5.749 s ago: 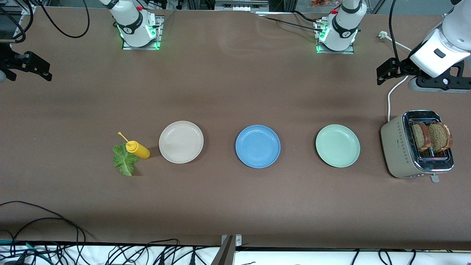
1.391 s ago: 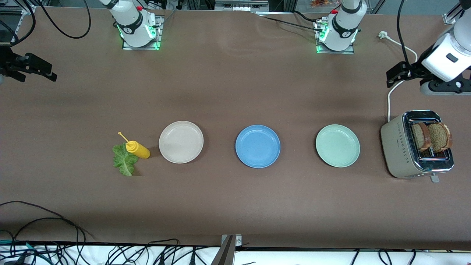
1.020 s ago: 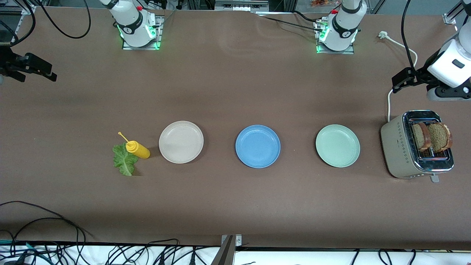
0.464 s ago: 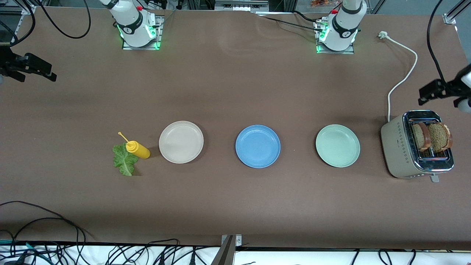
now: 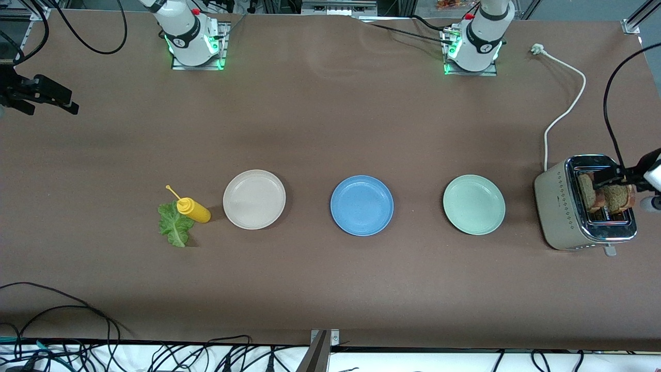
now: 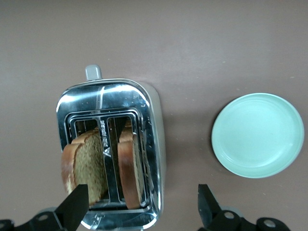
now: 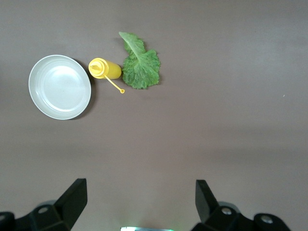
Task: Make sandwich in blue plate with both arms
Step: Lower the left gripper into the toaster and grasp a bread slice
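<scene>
the left end effector hangs over the toaster at the left arm's end of the surface, its black fingers spread wide and holding nothing. the front view shows only a dark finger across the tops of the two bread slices. the left wrist view looks straight down into the slots: both brown slices stand upright, one in each slot, and the open fingers straddle the toaster. with the mint-green plate as the dial's centre in the front view, the toaster sits at 3 o'clock and the blue plate at 9 o'clock. the blue plate holds nothing; the left wrist view does not show it.

the right end effector waits in the air over the right arm's end of the surface, its fingers wide apart and empty. the right wrist view shows what lies under it: the cream-white plate, the yellow squeeze bottle just beside it, and the lettuce leaf touching the bottle. in the front view the cream-white plate lies at 9 o'clock from the blue plate, the bottle at 9 o'clock from that plate, and the leaf at about 7 o'clock from the bottle. the toaster's white cord appears only in the front view, running toward 12 o'clock.
</scene>
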Controlling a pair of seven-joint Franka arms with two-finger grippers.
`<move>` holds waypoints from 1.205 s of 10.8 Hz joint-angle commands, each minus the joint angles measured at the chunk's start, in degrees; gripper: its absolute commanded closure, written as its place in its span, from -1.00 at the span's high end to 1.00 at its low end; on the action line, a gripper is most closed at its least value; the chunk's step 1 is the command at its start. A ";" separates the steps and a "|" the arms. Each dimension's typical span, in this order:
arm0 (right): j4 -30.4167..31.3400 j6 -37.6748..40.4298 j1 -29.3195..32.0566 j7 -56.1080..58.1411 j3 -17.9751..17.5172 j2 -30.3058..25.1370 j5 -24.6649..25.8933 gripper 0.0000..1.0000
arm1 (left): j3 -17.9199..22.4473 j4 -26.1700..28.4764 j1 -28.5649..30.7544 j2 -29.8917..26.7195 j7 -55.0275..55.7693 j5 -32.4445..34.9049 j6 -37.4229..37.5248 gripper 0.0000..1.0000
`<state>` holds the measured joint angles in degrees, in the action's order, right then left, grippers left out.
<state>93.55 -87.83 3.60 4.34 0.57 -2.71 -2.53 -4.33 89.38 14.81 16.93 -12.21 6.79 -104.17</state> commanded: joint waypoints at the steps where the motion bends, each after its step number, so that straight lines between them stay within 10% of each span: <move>1: -1.18 1.17 0.36 0.84 0.05 0.25 -0.20 1.00 | -0.67 -1.23 1.10 5.29 -1.41 7.24 -3.84 0.99; 6: -1.18 1.87 0.27 0.49 -0.04 0.16 0.33 1.00 | -0.76 7.37 2.33 4.96 -1.41 7.54 -9.30 0.99; 10: -1.09 2.49 0.36 0.40 0.05 2.00 0.68 1.00 | -0.76 7.04 2.51 4.52 -3.42 7.98 -5.98 -1.00; 13: -1.27 2.14 0.36 0.49 -0.04 1.92 0.77 1.00 | -0.68 6.86 2.60 4.34 -3.26 8.07 -5.61 -1.00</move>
<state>93.61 -86.56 3.61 4.36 0.67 -0.94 -2.36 -4.58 95.56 16.77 22.82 -14.38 13.27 -110.86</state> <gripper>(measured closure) 0.000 0.740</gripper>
